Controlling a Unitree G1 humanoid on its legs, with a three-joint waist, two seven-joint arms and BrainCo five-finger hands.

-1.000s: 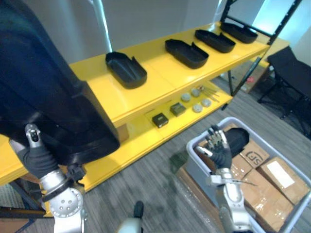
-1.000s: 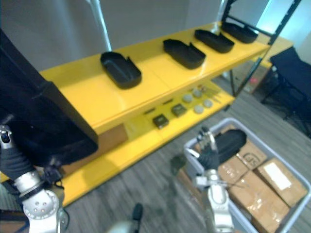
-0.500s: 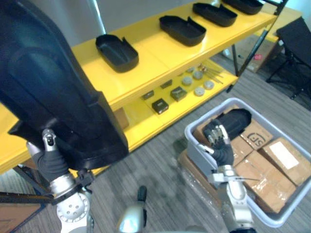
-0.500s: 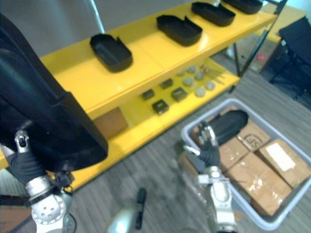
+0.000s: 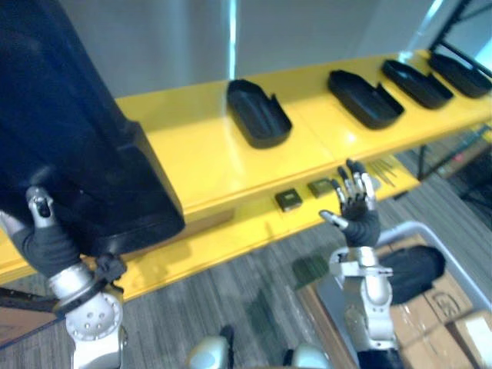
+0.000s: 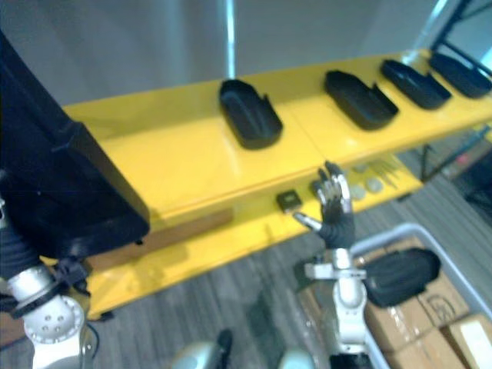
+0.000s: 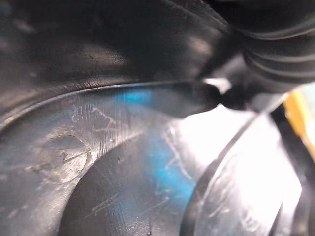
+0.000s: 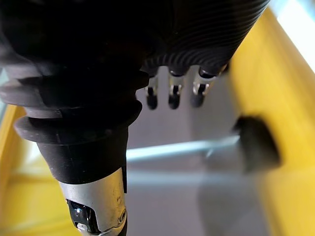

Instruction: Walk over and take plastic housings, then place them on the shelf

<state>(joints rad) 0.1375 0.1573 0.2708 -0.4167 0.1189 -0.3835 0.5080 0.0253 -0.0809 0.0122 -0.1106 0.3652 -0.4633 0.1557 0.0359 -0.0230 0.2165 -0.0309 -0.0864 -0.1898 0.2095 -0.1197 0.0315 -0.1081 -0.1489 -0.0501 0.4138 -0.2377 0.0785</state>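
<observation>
At near left, the black housing (image 5: 77,154) rests against the left hand (image 5: 48,244), grip not discernible; the right hand (image 5: 355,219), fingers spread, empty, has risen from the bin (image 6: 400,229) toward the yellow shelf (image 5: 192,146); placement nears.

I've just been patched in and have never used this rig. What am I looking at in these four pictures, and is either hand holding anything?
It is a humanoid robot with two arms. The two wide pictures come from cameras in its head, looking down; the two close-ups come from its wrists. The left hand is at the lower edge of a big black plastic housing, whose dark surface the left wrist view shows up close. The right hand is raised, fingers straight, holding nothing. Ahead stands a yellow shelf with four black housings on top and small parts below. A grey bin at the right holds cartons and another housing.
</observation>
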